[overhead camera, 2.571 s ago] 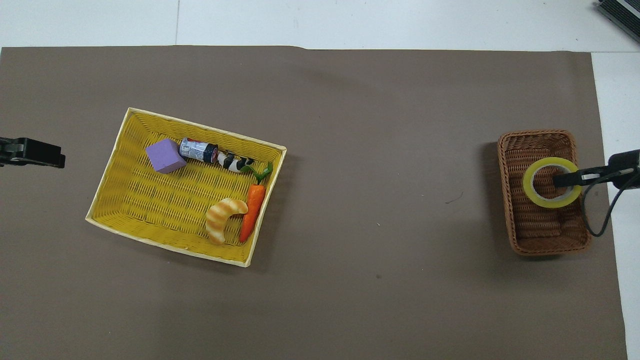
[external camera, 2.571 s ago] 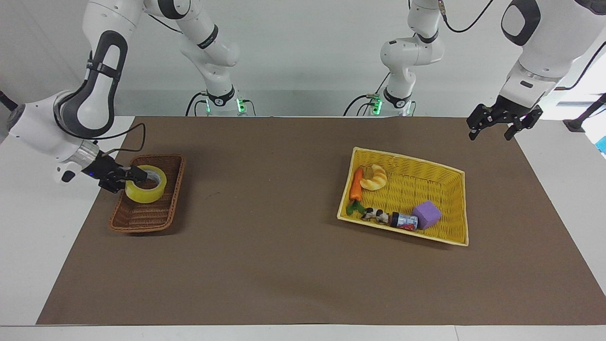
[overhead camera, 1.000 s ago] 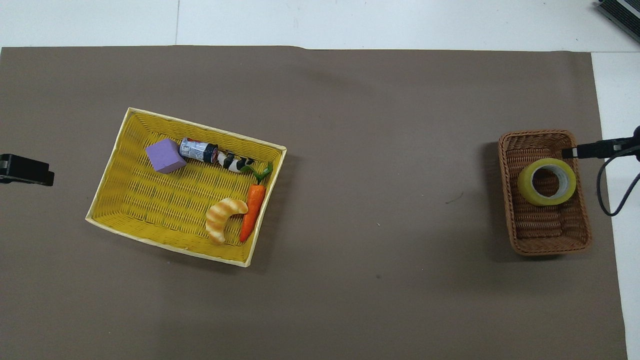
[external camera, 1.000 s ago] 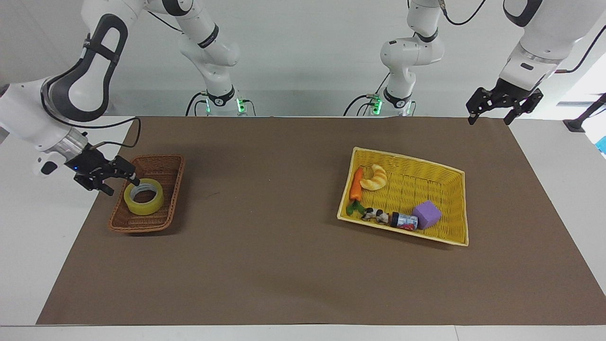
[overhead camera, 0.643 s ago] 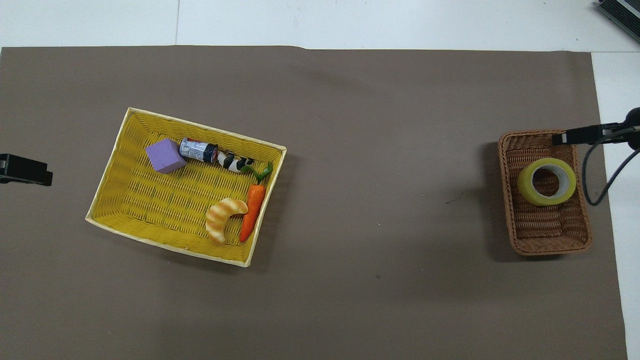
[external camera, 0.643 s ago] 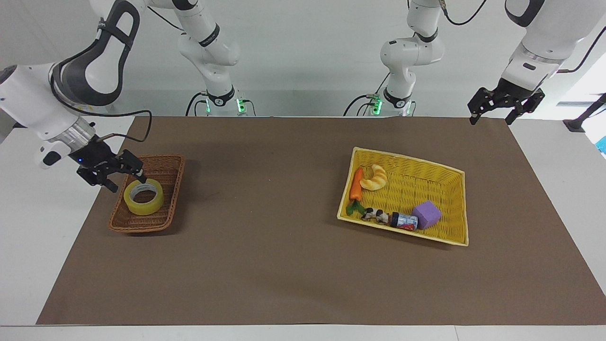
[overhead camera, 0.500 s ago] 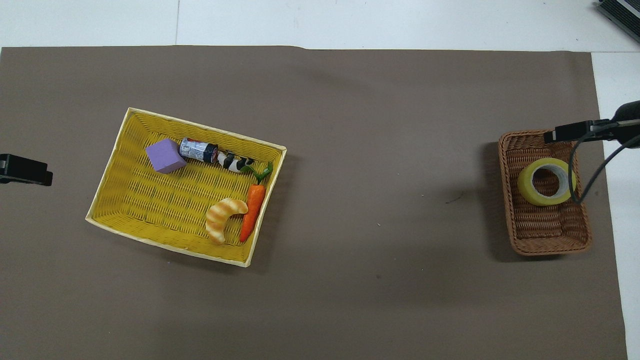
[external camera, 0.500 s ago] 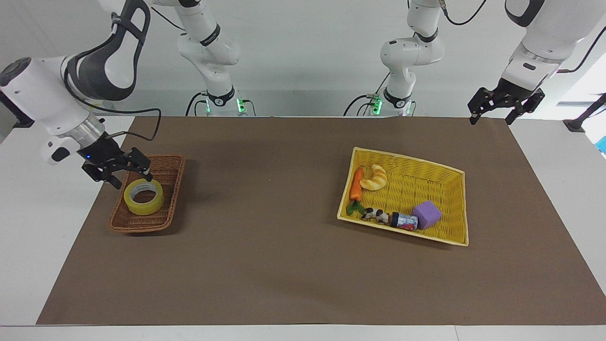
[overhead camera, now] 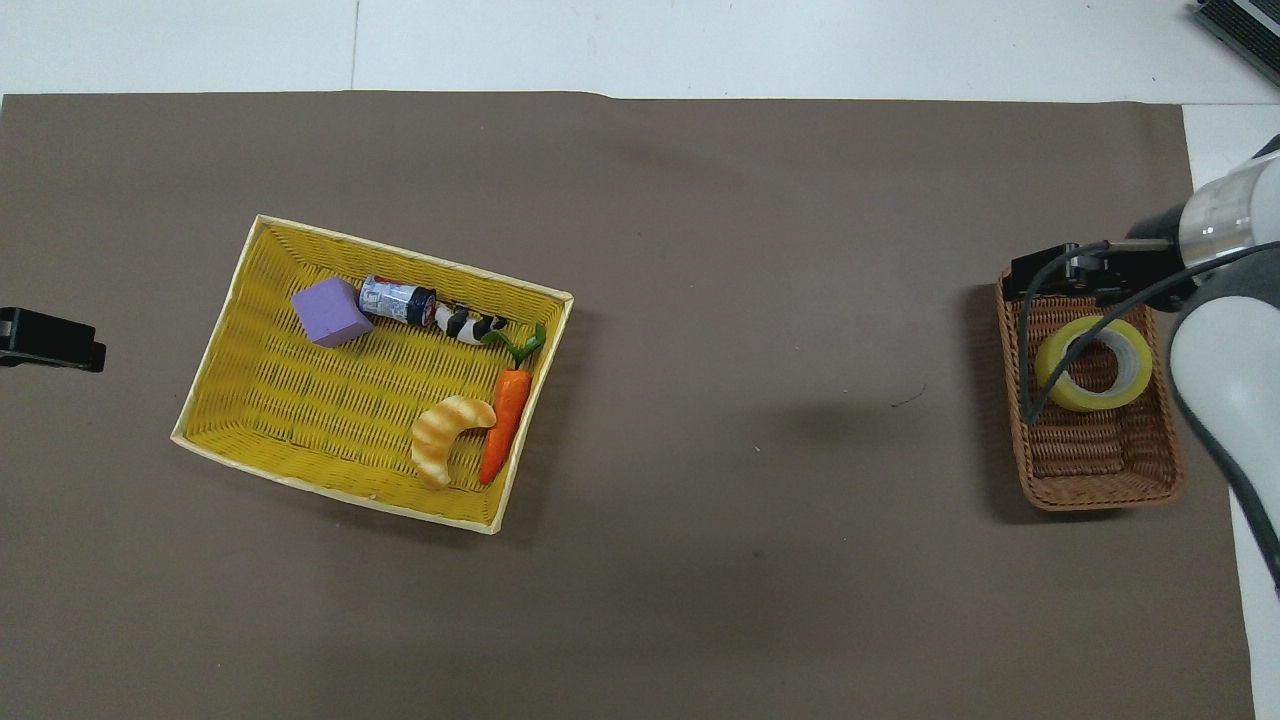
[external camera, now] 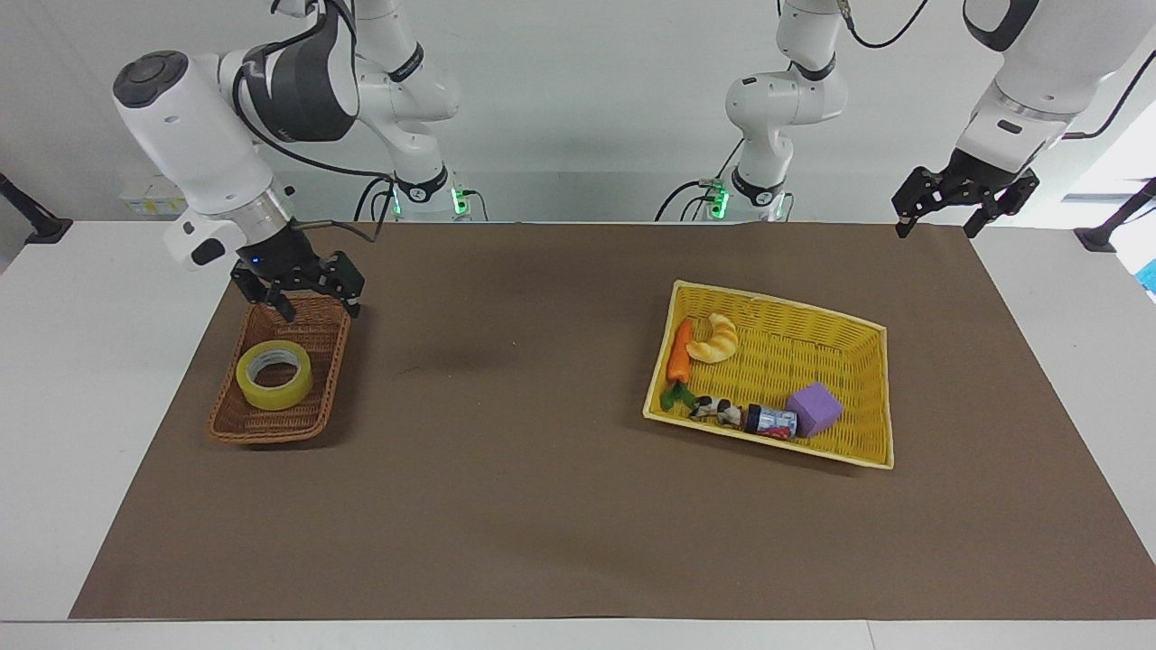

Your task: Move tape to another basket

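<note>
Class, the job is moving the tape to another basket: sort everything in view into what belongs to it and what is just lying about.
Belongs to the job:
tape
brown basket
yellow basket
right gripper

Just lying about:
carrot
croissant
purple cube
can
left gripper, waiting

We see even, bright, diffuse lighting in both views, with no glare. Soft shadows fall on the brown mat beside the yellow basket and the wicker basket; a faint blurred patch sits mid-mat. Daylight blows out one upper corner of the facing view. Focus is sharp throughout.
</note>
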{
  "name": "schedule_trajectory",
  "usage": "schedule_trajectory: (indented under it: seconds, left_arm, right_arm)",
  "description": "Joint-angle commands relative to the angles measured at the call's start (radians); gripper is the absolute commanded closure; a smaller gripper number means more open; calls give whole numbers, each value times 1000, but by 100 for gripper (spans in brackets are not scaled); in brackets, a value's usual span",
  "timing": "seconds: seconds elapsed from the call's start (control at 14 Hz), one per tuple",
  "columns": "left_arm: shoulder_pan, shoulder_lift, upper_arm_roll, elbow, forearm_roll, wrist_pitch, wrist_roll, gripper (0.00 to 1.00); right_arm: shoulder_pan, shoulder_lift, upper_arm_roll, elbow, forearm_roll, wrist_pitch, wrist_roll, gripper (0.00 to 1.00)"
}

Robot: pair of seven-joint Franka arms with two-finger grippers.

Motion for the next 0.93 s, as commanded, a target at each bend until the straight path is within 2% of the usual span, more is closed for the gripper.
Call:
schedule_trajectory:
  seconds: [0.0,0.21,0.5,0.64,0.79,0.86]
  left_arm:
    - [7,-21,-3,-20,8,5,-3,0]
    - [7,-9,-3,-2,1,16,-1,0]
    - [7,11,-2,21,-1,-7,-1,0]
    - [10,37,0,67,4,-38,0,0]
    - [10,80,0,133,8,-73,0,0]
    - [10,90,-2,144,8,-73,0,0]
  right_arm:
    - [59,-56,5,-51,-31,-20,149,0]
    - [101,-74,5,-34,-28,-32,282,0]
    - [81,-140,-15,27,-22,-89,277,0]
    - [56,-166,-18,87,-24,-142,277,0]
    - [27,-159,-29,176,-44,-225,232,0]
    - [20,-157,-29,182,-77,-263,169,0]
